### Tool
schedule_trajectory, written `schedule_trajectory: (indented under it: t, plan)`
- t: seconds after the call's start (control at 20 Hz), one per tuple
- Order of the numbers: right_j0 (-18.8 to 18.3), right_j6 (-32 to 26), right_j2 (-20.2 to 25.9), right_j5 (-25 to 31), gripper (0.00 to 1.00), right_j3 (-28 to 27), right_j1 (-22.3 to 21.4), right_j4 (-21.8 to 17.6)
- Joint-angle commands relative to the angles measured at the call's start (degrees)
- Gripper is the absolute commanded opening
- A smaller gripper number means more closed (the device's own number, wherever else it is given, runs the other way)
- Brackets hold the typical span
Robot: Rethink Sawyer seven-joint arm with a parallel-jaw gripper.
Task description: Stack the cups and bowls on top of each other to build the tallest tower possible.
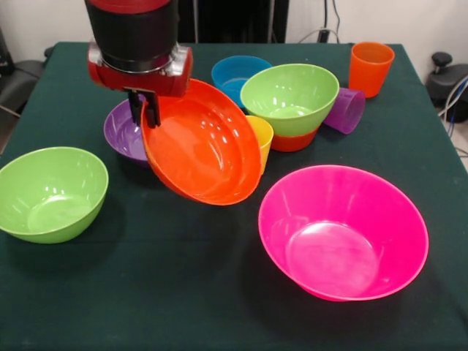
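We have the large orange bowl (201, 146) in the air, tilted steeply so its open face turns toward the camera, with the pincer (145, 108) clenched on its upper left rim, one finger inside the wall and one outside. Our judgement is that we are in the carrying step: the bowl is lifted off the surface (175, 292) and has yet to be set on anything. The pink bowl (344, 230) sits upright and empty at the near right, the widest piece here, and it looks to us like the natural base. A green bowl (51, 191) stands alone at the near left. Further back, a second green bowl (290, 97) rests in a small orange bowl (294, 140), a little pair already nested. The purple bowl (124, 131) lies just behind the held bowl on the left, the yellow cup (259, 135) peeks out at its right edge, the blue bowl (235, 73) is beyond them, the purple cup (345, 110) lies on its side by the green pair, and the orange cup (370, 67) stands at the far right. The next move, as we read it, calls for swinging right and nearer, over the pink bowl, levelling the orange bowl so it hangs less askew, lowering it centred inside the pink rim, and only then letting go. We must mind the yellow cup on the way, since it is very close to the held bowl's edge.
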Motion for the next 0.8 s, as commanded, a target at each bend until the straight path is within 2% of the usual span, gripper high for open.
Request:
schedule_trajectory:
  t: [0.05, 0.3, 0.8]
  plan:
    - [-2.00, -2.80, 7.95, 9.58, 0.00, 1.52, -0.67, -0.06]
    - [-4.85, -5.79, 12.75, 8.25, 0.00, 8.75, -3.54, 3.14]
    - [-6.20, -3.81, 16.94, 5.10, 0.00, 18.15, -6.79, 6.12]
